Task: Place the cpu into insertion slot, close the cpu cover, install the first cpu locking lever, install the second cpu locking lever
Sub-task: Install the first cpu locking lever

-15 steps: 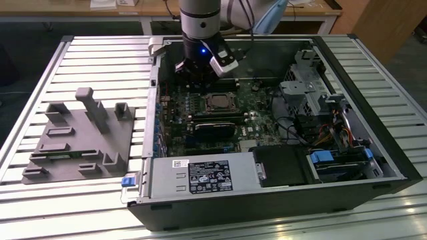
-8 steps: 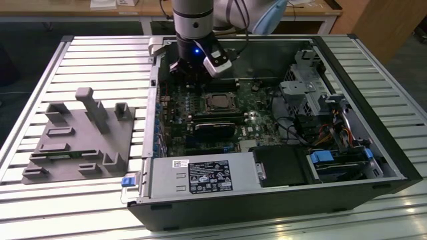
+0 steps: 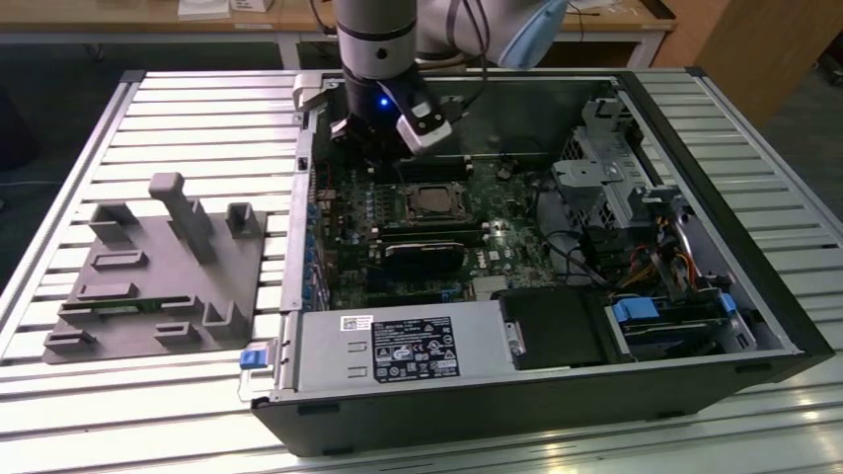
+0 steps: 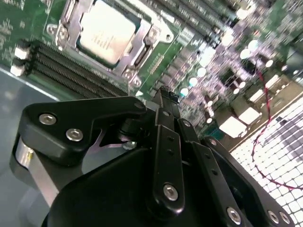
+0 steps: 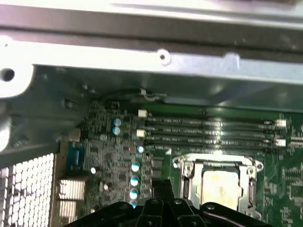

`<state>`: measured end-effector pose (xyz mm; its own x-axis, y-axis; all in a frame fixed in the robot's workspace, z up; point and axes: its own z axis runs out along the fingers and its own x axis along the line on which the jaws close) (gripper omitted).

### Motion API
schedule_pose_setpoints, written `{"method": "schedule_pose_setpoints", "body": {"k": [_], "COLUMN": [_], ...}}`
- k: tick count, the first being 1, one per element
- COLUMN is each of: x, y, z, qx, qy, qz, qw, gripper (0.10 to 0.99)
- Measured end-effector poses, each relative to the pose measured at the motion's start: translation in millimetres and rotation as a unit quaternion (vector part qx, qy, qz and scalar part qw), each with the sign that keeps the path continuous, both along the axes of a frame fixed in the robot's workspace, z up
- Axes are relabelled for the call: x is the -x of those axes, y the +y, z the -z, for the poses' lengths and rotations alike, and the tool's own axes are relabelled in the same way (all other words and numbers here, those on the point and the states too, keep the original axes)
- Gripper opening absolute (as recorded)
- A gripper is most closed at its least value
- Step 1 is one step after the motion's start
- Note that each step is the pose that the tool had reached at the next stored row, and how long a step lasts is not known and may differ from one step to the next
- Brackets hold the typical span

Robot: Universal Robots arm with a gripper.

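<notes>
A slatted metal table (image 3: pixel 158 99) carries an open computer case (image 3: pixel 527 410) lying on its side; a grey moulded fixture (image 3: pixel 158 267) sits to the exterior view's left of it, and wooden desks (image 3: pixel 579 25) stand behind. Inside the case lie a green motherboard (image 3: pixel 507 237) (image 4: pixel 23 14) (image 5: pixel 109 156), a labelled power supply (image 3: pixel 395 351) and a drive bay with blue tabs (image 3: pixel 658 314).

The arm (image 3: pixel 375 35) is cut off at the picture's upper edge; in the exterior view the fingertips are lost against the dark board; I cannot make out whether the locking levers are latched.

The gripper (image 3: pixel 379 168) (image 4: pixel 166 94) (image 5: pixel 163 187) hangs over the board just beside the socket, its fingers (image 4: pixel 163 142) pressed together and empty, touching nothing that I can see.

The cpu (image 3: pixel 428 203) (image 4: pixel 103 37) (image 5: pixel 221 187) sits silvery in the insertion slot (image 3: pixel 406 190) (image 4: pixel 142 52) (image 5: pixel 187 175), a metal frame lying flat around it; the long memory slots (image 5: pixel 208 132) run alongside.
</notes>
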<state>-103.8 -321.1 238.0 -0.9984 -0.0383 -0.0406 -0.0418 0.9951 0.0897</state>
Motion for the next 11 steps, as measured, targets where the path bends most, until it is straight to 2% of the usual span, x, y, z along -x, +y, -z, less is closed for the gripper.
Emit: {"method": "schedule_pose_setpoints", "body": {"k": [2,3,11], "x": [1.3,1.4,1.5], "y": [0.0,0.0,0.0], "z": [0.0,0.0,-5.6], "qx": [-0.0124,-0.0151,-0.0184], "qy": [-0.0001,0.0000,-0.0008], "qz": [0.000,0.000,0.000], "qw": [0.9999,0.9999,0.9998], "gripper": [0.106,0.106,0.106]}}
